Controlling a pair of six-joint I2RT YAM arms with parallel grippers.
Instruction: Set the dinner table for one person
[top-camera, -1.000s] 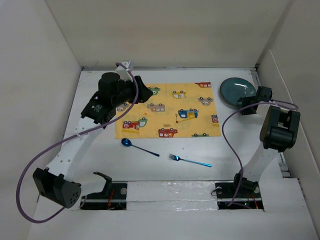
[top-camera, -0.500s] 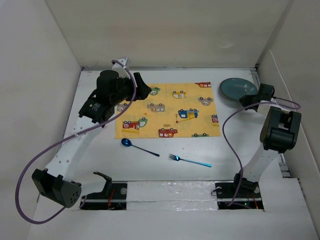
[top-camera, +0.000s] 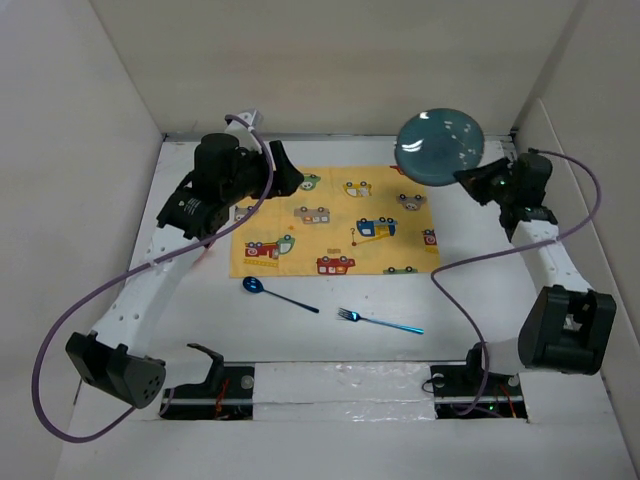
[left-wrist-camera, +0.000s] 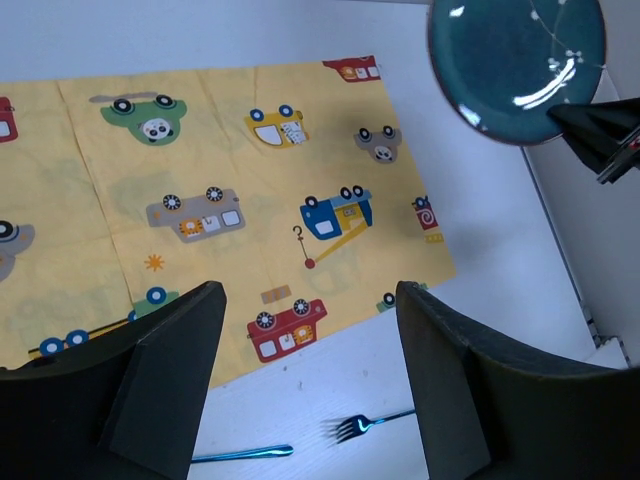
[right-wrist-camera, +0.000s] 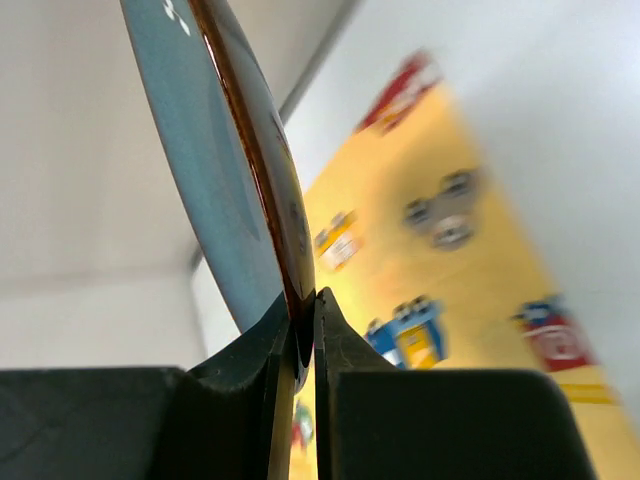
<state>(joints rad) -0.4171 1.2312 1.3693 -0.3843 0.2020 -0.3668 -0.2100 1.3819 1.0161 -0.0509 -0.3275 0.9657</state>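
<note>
Top external: outstretched right end effector (top-camera: 469, 181) clamps the teal plate (top-camera: 438, 146) aloft, tilted.

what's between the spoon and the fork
Nothing: the top view shows only a bare stretch of dinner table between the spoon and the fork.

Right arm (top-camera: 548, 255) raised, jaws clamped; left jaws parted.

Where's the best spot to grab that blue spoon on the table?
Grip the spoon mid-handle, coming straight down from above and closing across it. It lies flat on the dinner table, so only the thin, straight handle offers sides to pinch.
</note>
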